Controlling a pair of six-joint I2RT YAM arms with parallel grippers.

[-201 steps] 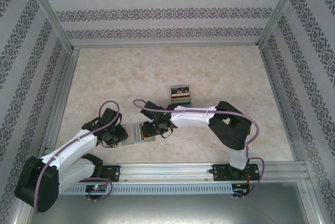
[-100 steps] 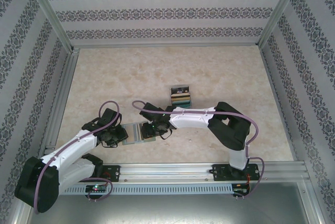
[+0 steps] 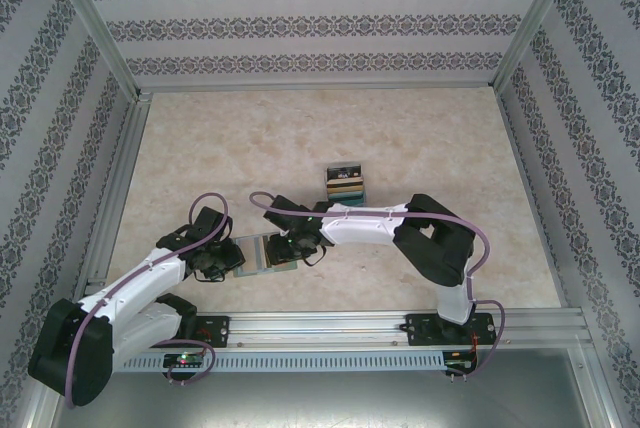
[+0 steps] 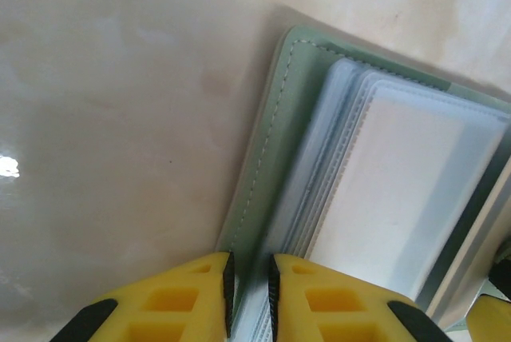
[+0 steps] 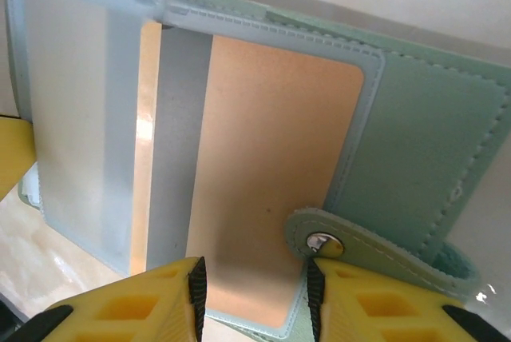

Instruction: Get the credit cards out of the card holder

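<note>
The right gripper [image 5: 254, 274] has edged left over the card holder [image 3: 262, 253] by the table's [image 3: 300, 138] near edge. Its jaws stand apart astride the tan-gold card [image 5: 263, 158], seemingly not yet gripping it. The left gripper [image 4: 249, 266] stays clenched on the holder's edge.

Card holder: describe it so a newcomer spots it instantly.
On the marble table, look near the front rail, between the left gripper and right gripper. The card holder lies open there: pale green with clear sleeves, unlike the card stack farther back.
</note>
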